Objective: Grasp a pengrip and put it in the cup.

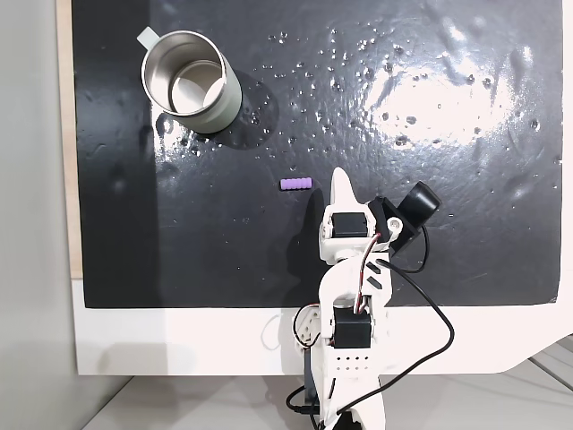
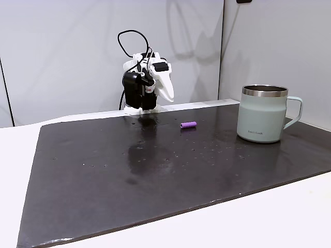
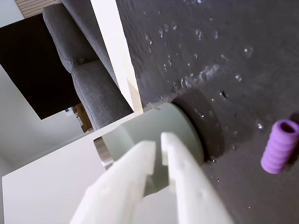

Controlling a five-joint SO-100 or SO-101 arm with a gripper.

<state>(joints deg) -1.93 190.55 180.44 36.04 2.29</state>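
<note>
My tool point(image 3: 158, 142) has its two white fingers drawn together, only a thin slit between the tips in the wrist view, and nothing sits between them. In a fixed view from above the tool point(image 1: 340, 182) points up the picture from the folded arm, and just to the left of its tip lies the pengrip point(image 1: 296, 184), apart from it. The pengrip lies flat on the black mat point(image 1: 448, 224), its long axis running left to right in that view. In the wrist view the pengrip point(image 3: 279, 146) shows one open end toward the camera. In a fixed view from the side, the pengrip point(image 2: 188, 125) lies between the tool point(image 2: 166, 90) and the cup point(image 2: 261, 113). The cup point(image 1: 191, 81) stands upright at the mat's far left, well apart from the pengrip. The mat covers a white desk point(image 1: 179, 345).
</note>
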